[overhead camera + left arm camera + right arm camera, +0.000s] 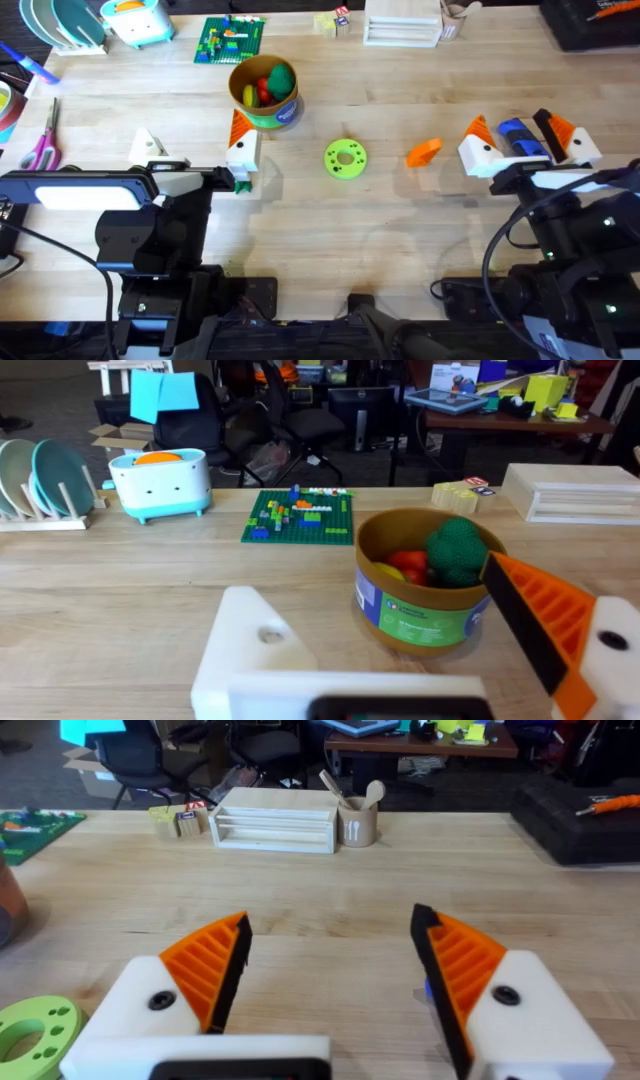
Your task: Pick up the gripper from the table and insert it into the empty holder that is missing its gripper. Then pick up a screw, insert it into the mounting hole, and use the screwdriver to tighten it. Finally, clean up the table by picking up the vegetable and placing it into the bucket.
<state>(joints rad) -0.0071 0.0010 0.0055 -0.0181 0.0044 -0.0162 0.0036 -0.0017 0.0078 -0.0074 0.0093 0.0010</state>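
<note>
The orange gripper [424, 152] lies on the table [400, 230] between the arms. My left gripper [196, 145] [368, 585] is open. One of its fingers is the bare white holder [150, 147] [255, 645] with a mounting hole [270, 634]; the other carries an orange pad [540, 615]. My right gripper [518, 128] [330, 920] stands open around the blue screwdriver [518, 138] [427, 990], which lies between its fingers. The yellow bucket [268, 112] [420, 622] holds a green vegetable [282, 76] [455, 550] and red ones. Black screws are in view in the white holders of the fitted fingers.
A green disc [345, 158] [30, 1030] lies mid-table. Pink scissors [42, 148] sit at the left edge. Along the back are a brick plate [230, 40], a teal toaster-like box [135, 18], a plate rack [40, 485] and a wooden box [402, 22].
</note>
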